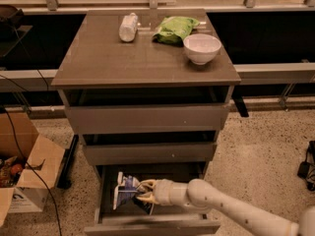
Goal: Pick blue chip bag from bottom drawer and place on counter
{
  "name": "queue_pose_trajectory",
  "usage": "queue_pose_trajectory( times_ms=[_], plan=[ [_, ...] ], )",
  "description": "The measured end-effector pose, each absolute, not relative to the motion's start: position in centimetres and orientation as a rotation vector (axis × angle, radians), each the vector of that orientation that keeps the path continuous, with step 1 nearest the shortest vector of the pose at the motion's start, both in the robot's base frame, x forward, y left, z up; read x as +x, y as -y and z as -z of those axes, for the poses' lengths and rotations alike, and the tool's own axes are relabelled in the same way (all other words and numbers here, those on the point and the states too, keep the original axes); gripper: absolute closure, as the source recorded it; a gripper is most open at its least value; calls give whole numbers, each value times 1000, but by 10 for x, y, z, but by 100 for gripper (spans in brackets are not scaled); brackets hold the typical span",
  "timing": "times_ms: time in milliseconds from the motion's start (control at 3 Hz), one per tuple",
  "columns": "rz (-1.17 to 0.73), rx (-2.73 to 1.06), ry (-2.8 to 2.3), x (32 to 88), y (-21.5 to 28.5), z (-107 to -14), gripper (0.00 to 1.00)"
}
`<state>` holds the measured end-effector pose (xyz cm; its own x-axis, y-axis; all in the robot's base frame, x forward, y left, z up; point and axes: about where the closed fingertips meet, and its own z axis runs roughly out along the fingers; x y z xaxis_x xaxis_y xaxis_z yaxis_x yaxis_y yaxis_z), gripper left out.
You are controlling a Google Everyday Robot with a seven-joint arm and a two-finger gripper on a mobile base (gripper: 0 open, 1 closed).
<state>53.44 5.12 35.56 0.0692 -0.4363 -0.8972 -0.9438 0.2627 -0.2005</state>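
The bottom drawer (152, 225) stands pulled open at the foot of the cabinet. The blue chip bag (126, 191), dark navy with white patches, is tilted up inside it at the left. My gripper (142, 191) reaches into the drawer from the lower right on a white arm, and its pale fingers are closed on the bag's right edge, holding it a little above the drawer floor. The counter (113, 58) is the grey-brown top slab of the cabinet, well above the gripper.
On the counter stand a white bowl (202, 48), a bright green bag (175, 29) and a lying pale bottle (128, 27). Two drawers above are slightly open. An open cardboard box (24, 168) sits on the floor at the left.
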Motion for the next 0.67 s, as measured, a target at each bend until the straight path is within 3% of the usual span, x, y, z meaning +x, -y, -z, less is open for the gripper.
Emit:
queue_pose_trajectory(
  times_ms=[333, 667],
  plan=[
    [-634, -1347, -1410, 525, -22, -427, 100],
    [-509, -1379, -1244, 516, 3, -560, 100]
  ],
)
